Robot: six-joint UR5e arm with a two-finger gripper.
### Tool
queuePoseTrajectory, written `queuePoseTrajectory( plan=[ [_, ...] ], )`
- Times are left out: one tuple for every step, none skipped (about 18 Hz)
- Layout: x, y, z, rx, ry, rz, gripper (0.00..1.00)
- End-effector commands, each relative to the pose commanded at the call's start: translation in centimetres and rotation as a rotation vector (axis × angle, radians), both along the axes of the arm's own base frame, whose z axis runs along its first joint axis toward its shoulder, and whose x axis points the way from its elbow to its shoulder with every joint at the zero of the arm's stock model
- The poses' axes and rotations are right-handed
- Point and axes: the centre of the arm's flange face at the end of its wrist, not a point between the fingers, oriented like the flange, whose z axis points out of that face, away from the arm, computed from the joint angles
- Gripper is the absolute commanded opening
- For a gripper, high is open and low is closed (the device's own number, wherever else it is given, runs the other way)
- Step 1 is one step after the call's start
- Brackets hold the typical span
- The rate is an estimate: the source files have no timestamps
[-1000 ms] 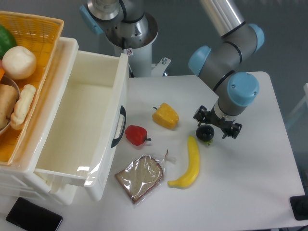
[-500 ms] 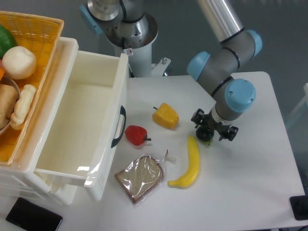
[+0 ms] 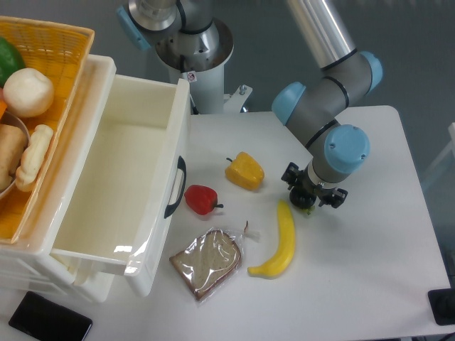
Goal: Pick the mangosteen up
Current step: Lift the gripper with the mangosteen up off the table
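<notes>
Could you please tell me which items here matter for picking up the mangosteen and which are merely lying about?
Job: mangosteen, partly hidden under the gripper.

Lying about: yellow pepper, red pepper, banana, bagged bread, open drawer, basket.

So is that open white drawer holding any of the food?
No, the white drawer shows only its bare inside, while the banana, yellow pepper, red pepper and wrapped bread lie on the table.

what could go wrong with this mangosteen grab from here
The gripper covers part of the mangosteen, so a centred hold can't be confirmed; a round, glossy fruit may squirt out as the fingers close. The banana tip lies just beside it, so a finger could nudge or pinch it.
</notes>
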Motion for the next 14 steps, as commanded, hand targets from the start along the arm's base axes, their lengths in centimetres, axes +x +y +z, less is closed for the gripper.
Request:
queuePoseTrajectory(
  plan=[
    [-0.1,0.0,-0.1,-0.001,-0.001,0.001,0.68],
    [0.0,0.1,-0.1,-0.001,-0.001,0.000,0.67],
    [0.0,0.1,-0.1,0.001,0.000,0.000,0.65],
    [0.0,0.2,-0.1,0.003,-0.001,0.000,0.59],
    [-0.2,0.1,0.1,0.004,0.001,0.000,0.51],
    [-0.3,0.1,0.3,0.008,0.005,0.001,0.43],
    [-0.4,0.0,0.5,0.009,0.007,-0.002,0.34],
    [-0.5,0.0,0.8,0.012,0.012,-0.004,0.30],
    [-0.7,-0.1,1.2,0.017,0.018,-0.004,0.30],
    [-1.3,0.1,1.9,0.026,0.033,-0.002,0.30],
    [-1.8,0.4,2.8,0.046,0.047,-0.001,0.31],
    [-2.4,0.9,3.8,0.081,0.054,0.003,0.35],
    [-3.0,1.3,4.9,0.118,0.066,0.002,0.35],
    [-3.5,1.6,5.8,0.142,0.075,-0.017,0.34]
  ],
)
